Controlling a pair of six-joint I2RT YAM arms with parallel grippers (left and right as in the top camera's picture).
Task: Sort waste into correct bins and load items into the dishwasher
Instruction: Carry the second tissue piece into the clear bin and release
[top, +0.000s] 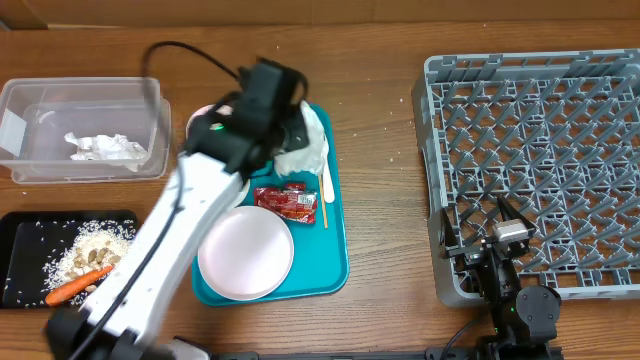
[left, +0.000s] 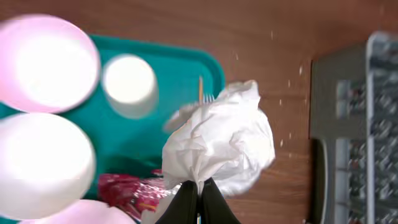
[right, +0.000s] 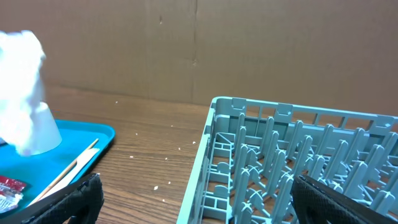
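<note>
- Left wrist: my left gripper pinches a crumpled napkin, with the teal tray and crumb-flecked wooden table beneath it.
- My right gripper gapes wide; dish rack just ahead, cardboard wall beyond.

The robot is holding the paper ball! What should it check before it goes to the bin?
1. Grip: the left gripper has its jaws shut on the crumpled napkin: ok.
2. Napkin lifted clear of the teal tray: ok.
3. Room in the clear tub, which holds only the other napkin: ok.
4. Right gripper open at the dish rack, far from the way to the tub: ok.
</note>
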